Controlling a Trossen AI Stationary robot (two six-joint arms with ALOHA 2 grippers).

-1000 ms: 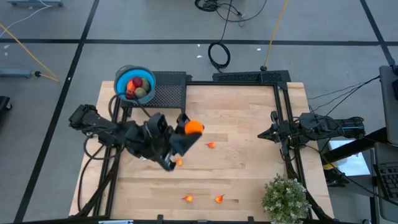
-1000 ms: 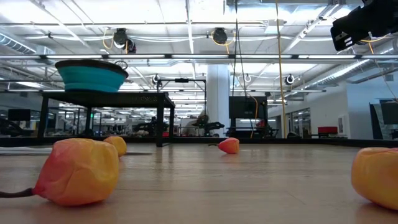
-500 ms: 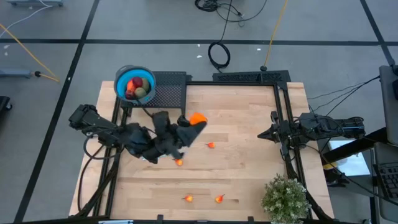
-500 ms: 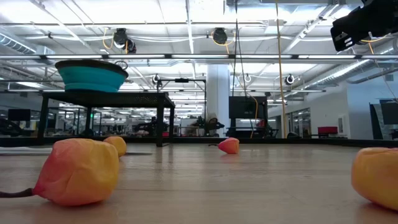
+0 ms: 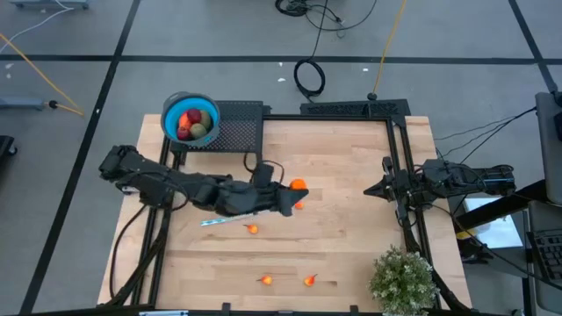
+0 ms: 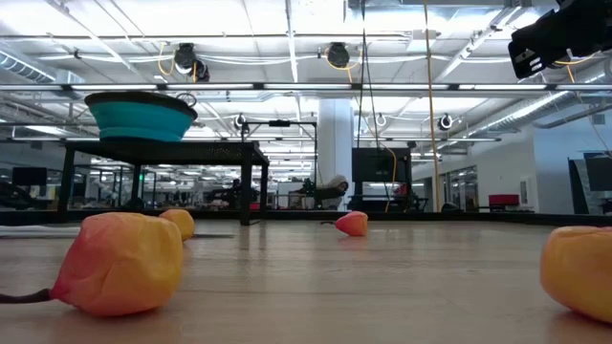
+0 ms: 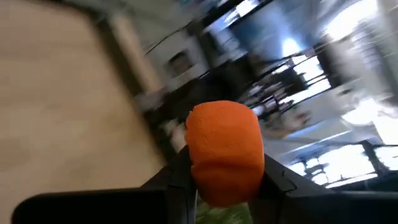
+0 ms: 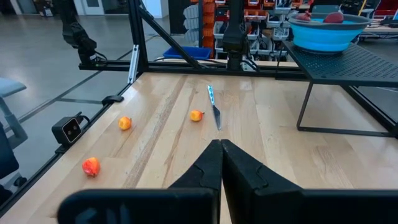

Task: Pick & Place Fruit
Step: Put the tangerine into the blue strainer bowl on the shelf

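Orange fruit [image 7: 224, 152] pinched between left gripper [image 5: 294, 195] fingers [image 7: 180, 177].
Smooth, round, matte; blue bowl [image 5: 170, 110] at ten o'clock, holding red and green pieces; right gripper [image 8: 221, 149] fingers pressed together.

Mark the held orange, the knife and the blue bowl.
orange [image 7: 224, 158], left wrist view, middle of its skin.
knife [image 8: 214, 112], right wrist view, mid-blade.
blue bowl [image 5: 169, 111], high view, left rim.

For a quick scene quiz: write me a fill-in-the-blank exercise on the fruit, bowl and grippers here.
1. The left gripper is shut on an ____ fruit.
2. The blue bowl sits on a black ____, beside the table's far left corner.
3. The knife lies flat on the ____.
4. The right gripper is ____.

Missing: orange; stand; table; shut
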